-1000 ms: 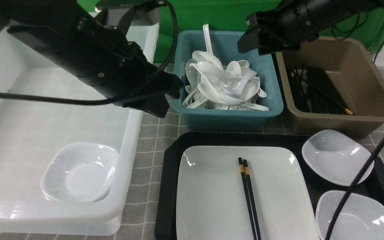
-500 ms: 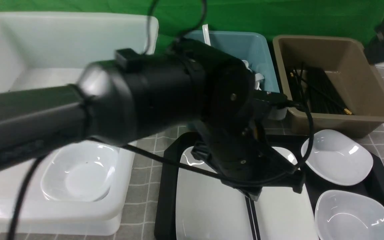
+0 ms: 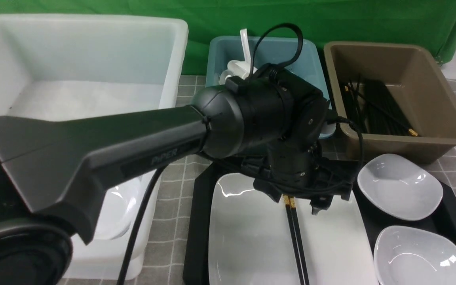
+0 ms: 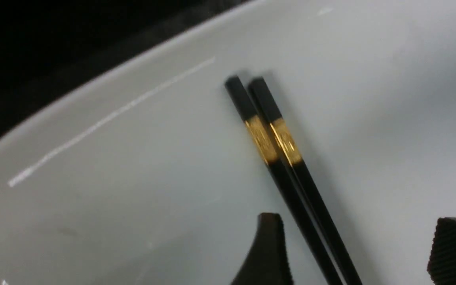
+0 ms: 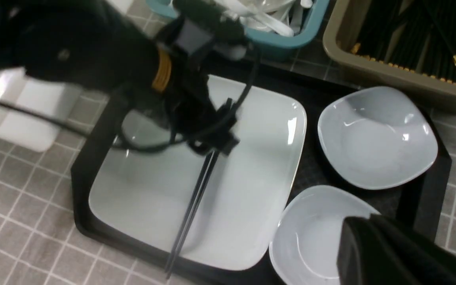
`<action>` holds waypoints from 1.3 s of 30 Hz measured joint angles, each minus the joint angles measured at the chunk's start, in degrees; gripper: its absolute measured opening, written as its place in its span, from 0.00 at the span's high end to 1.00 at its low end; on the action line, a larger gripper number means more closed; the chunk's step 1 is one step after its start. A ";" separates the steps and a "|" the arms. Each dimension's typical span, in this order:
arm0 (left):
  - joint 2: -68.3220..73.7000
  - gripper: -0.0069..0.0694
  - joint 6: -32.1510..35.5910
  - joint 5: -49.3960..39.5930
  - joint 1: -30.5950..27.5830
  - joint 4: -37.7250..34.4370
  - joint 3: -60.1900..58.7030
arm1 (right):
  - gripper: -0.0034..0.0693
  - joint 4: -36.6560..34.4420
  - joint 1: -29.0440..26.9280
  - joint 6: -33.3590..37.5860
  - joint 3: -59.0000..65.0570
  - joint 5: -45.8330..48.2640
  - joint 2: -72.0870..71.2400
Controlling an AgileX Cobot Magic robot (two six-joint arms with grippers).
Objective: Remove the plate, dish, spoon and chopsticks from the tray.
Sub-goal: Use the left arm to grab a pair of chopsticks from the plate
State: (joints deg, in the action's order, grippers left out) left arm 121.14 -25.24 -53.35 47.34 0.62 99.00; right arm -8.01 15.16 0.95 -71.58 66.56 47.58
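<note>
Change noted: a second ago the left arm was up beside the white tub (image 3: pixel 93 51) and the right arm hung over the bins. The left arm has since swung across to the tray (image 3: pixel 198 221). The left pincer (image 3: pixel 301 204) is now low over the plate (image 3: pixel 244 237), jaws spread, one finger on either side of the chopsticks (image 3: pixel 294 233) just below their gold bands and touching neither stick. The right arm has left the front view. The right pincer (image 5: pixel 406 253) shows as a single dark mass, judged nearly closed and most likely holding something.

Assessment: the chopsticks are next for removal and no grip has been made yet. The plate cannot go until they are lifted.

Count:
- One tray.
- One plate, on the tray.
- One pair of chopsticks, lying on the plate.
- Two small dishes (image 3: pixel 400 186) on the tray's right side.
- A third dish (image 3: pixel 119 213) in the tub, half hidden.
- No spoon on the tray.
- Spoons (image 3: pixel 236 67) in the teal bin (image 3: pixel 220 55), uncountable.
- Many black sticks in the brown bin (image 3: pixel 430 79).
</note>
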 joint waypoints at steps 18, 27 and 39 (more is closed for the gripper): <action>4.65 0.25 -3.05 2.04 -1.31 -3.20 0.00 | 0.85 0.00 0.00 0.00 2.92 -0.22 -2.20; 5.08 0.52 0.34 2.04 -1.20 -2.76 0.07 | 0.85 0.00 0.00 0.00 2.92 -0.58 -2.20; 3.75 0.77 5.03 0.97 -1.03 -2.94 0.11 | 0.84 0.00 0.00 0.00 3.03 -1.51 -2.20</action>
State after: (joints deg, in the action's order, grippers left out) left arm 124.89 -20.21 -52.38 46.31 -2.32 99.11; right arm -8.01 15.16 0.95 -68.55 65.04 45.39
